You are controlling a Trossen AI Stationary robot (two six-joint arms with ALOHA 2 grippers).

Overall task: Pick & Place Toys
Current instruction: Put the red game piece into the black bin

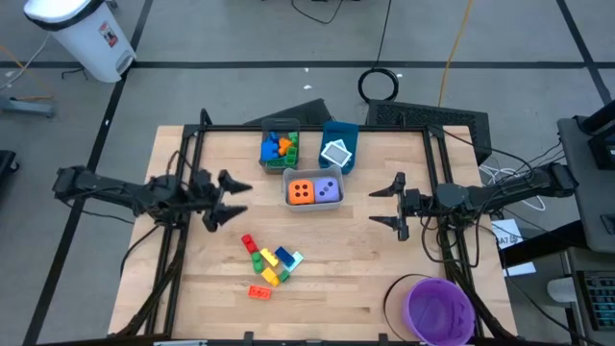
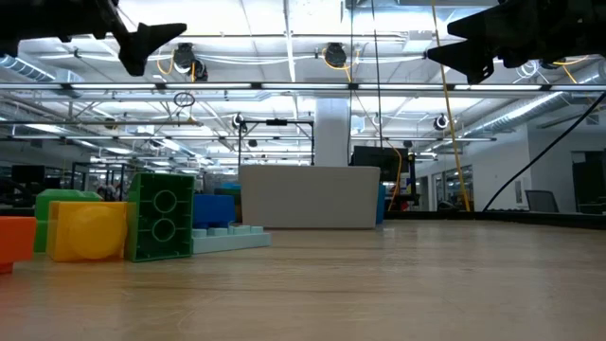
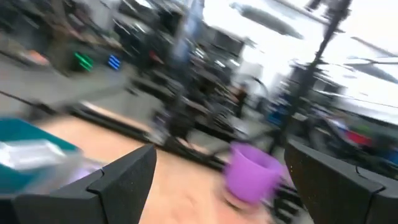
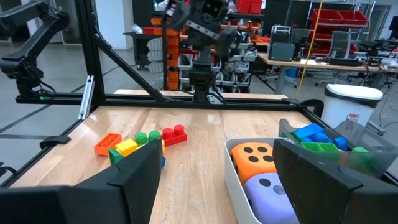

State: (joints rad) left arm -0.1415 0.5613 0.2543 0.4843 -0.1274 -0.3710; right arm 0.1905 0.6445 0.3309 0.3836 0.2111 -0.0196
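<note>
From above, a wooden surface (image 1: 327, 279) sits inside a black frame. The left claw (image 1: 231, 200) hangs over the surface's left part, its fingers spread apart and holding nothing. The right claw (image 1: 389, 205) hangs over the right part, also spread and empty. Between them, toward the far edge, a grey bin (image 1: 313, 190) holds an orange die (image 1: 301, 191) and a purple die (image 1: 328, 190) side by side. Just behind it, another grey bin (image 1: 280, 147) holds blue, orange and green bricks, and a blue bin (image 1: 339, 146) beside it holds a white-teal tile (image 1: 336, 153). A loose cluster of bricks (image 1: 270, 265) lies on the bare wood nearer the front, well apart from both claws. A round purple bowl (image 1: 440, 309) stands at the front right corner.

From table height, green, yellow, orange and blue bricks stand at the left, with both claws high above the wood.

The left wrist view is blurred; the purple bowl shows between the spread fingers.

The right wrist view shows the two dice in their bin close by, and the brick cluster farther across the wood.
</note>
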